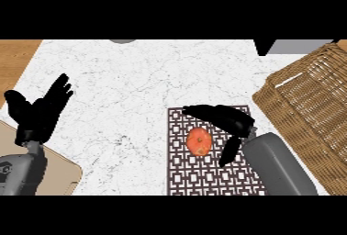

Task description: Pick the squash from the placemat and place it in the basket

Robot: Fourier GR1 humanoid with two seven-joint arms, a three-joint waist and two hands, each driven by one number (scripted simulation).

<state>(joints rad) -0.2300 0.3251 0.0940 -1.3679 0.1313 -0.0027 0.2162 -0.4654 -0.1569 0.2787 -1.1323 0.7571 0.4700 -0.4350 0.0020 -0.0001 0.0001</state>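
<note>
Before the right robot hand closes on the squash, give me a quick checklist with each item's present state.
1. Squash on the placemat: ok.
2. Right robot hand open, fingers arched above and beside the squash: ok.
3. Squash held by the fingers: not ok, not yet curled round it.
4. Basket right of the placemat, top open: ok.
5. Left robot hand resting open at the left edge, apart from the squash: ok.
6. Fingers touching the squash: cannot tell.

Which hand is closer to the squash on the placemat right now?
Right. The right hand arches open just above and beside the squash on the placemat. The left hand rests open far off at the view's left edge.
</note>
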